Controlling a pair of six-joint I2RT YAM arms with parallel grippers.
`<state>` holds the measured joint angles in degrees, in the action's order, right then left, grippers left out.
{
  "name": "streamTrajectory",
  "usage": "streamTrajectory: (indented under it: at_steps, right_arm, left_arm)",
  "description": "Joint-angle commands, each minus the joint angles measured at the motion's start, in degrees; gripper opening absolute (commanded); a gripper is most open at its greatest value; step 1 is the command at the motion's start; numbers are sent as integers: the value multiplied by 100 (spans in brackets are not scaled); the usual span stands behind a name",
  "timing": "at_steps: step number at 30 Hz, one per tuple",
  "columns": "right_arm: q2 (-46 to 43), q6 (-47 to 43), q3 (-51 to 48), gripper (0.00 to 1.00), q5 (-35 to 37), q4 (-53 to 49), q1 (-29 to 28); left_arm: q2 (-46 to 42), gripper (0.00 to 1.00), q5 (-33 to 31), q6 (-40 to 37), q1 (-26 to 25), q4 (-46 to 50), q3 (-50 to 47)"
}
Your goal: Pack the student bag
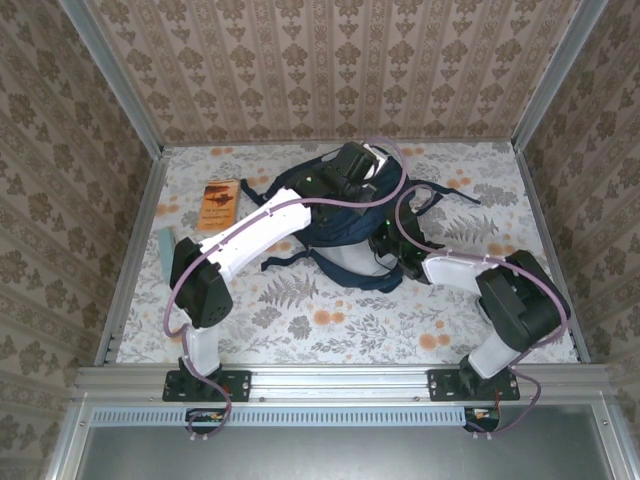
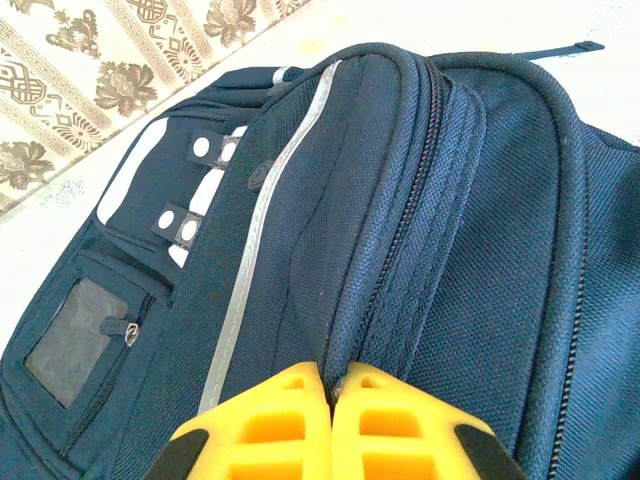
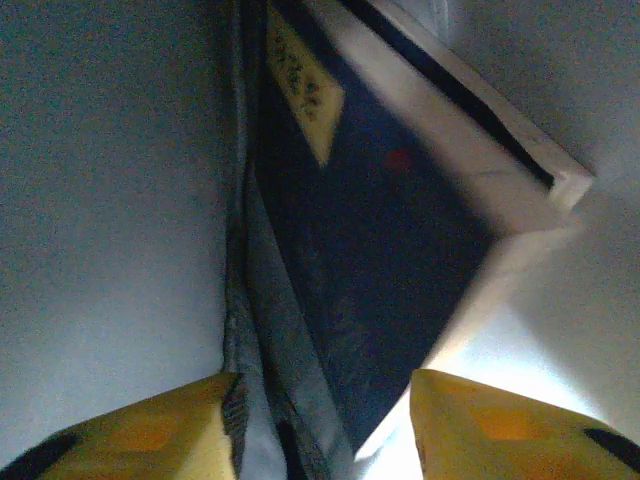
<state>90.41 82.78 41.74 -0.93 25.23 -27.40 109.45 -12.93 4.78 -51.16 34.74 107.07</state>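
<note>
The student bag [image 1: 345, 228], a big navy backpack with a thin white stripe, lies in the middle of the flowered table. My left gripper [image 2: 333, 385] is shut on a fold of the student bag's fabric [image 2: 480, 200] right at the zipper seam, at the bag's far end [image 1: 352, 165]. The right arm reaches into the bag's mouth from the right. Inside, my right gripper [image 3: 325, 425] stands open. A navy book [image 3: 380, 250] with a gold label and white page edges leans against the grey lining [image 3: 100, 200], its lower corner between the spread fingers.
An orange-brown book [image 1: 218, 205] lies on the table left of the bag, and a flat teal thing [image 1: 166, 250] sits near the left rail. Dark straps [image 1: 440, 195] trail to the bag's right. Patterned walls close in the table on three sides.
</note>
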Motion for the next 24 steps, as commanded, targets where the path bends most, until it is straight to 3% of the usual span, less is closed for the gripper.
streamTrajectory:
  at_steps: [1,10,14,17,19,24]
  right_arm:
    - [-532,253,-316,35,-92,-563,32]
    - [-2129,-342,-922,34,247,-2027,24]
    - [-3112,-859,-957,37,832,-3482,24]
    - [-3802,-1333,-901,44,1350,-4485,28]
    - [-4163,-1662,-854,52,1627,-4981,39]
    - [-4691,-2453,-767,71,1793,-5239,42]
  left_arm:
    - [-371,0,-21,256,122,-352,291]
    - [-105,0,454,249,308,-367,184]
    - [109,2,881,383,415,-247,112]
    - [190,18,1122,818,540,-114,43]
    - [150,37,1383,1155,698,-133,-94]
    - [-295,67,1418,1583,1132,-342,-780]
